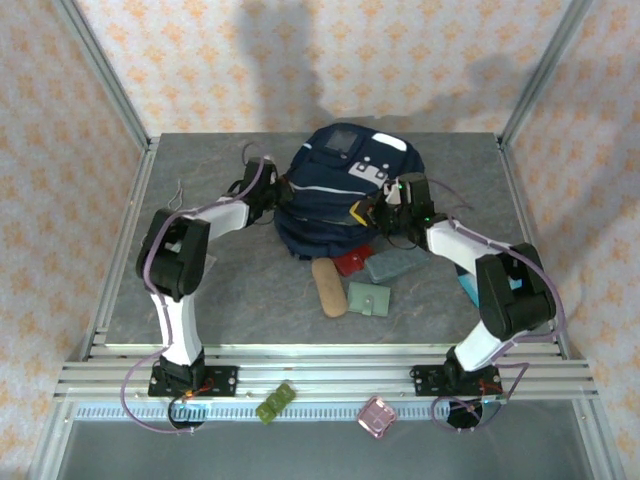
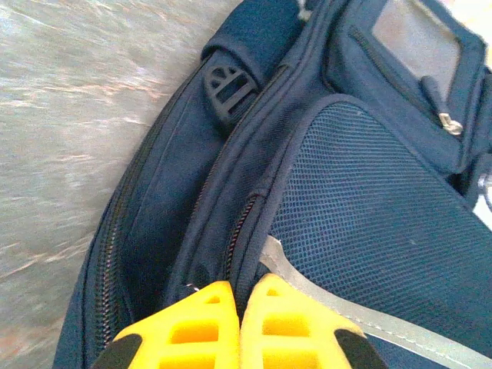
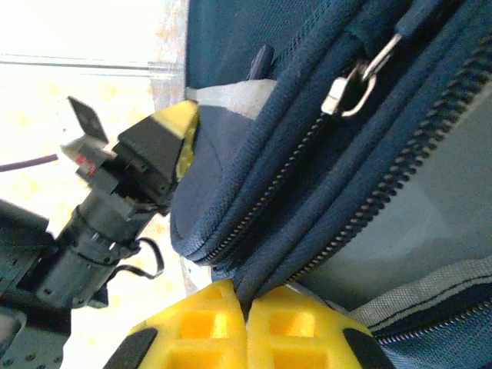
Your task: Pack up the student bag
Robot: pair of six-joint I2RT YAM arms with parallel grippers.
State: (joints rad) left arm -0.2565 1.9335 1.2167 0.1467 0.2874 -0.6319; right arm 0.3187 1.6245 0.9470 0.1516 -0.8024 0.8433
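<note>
I start with the grey table (image 1: 230, 290). The student bag (image 1: 335, 200) lies toward its far middle, navy, front side up, with its white and grey patches facing the camera.

Both arms reach in to the bag from either side. The left arm (image 1: 175, 260) comes to its left flank and the right arm (image 1: 500, 290) to its right flank.

The left gripper (image 1: 272, 190) is at the bag's left edge. From its wrist camera I see its yellow fingers (image 2: 204, 323) pressed together on the bag (image 2: 369, 200), the tips nipping fabric at the seam where the grey stripe meets a zipper line. A dark strap buckle (image 2: 229, 86) sits further up the side.

The right gripper (image 1: 375, 212) meets the bag's right side. Its own view shows the fingers (image 3: 280, 323) closed on a fold of navy fabric (image 3: 323, 192) that runs down between the tips, with two zipper tracks just above. A metal zipper pull (image 3: 350, 88) hangs near the top, and across the bag I can see the left gripper (image 3: 173, 131) clamped on the opposite edge.

Smaller things lie near the bag's front edge: a tan oblong case (image 1: 328, 287), a teal pouch (image 1: 393, 265), a green wallet (image 1: 369, 298) and a red item (image 1: 352, 262), partly tucked under the bag. On the near rail sit a green block (image 1: 275, 401) and a pink one (image 1: 377, 415).
</note>
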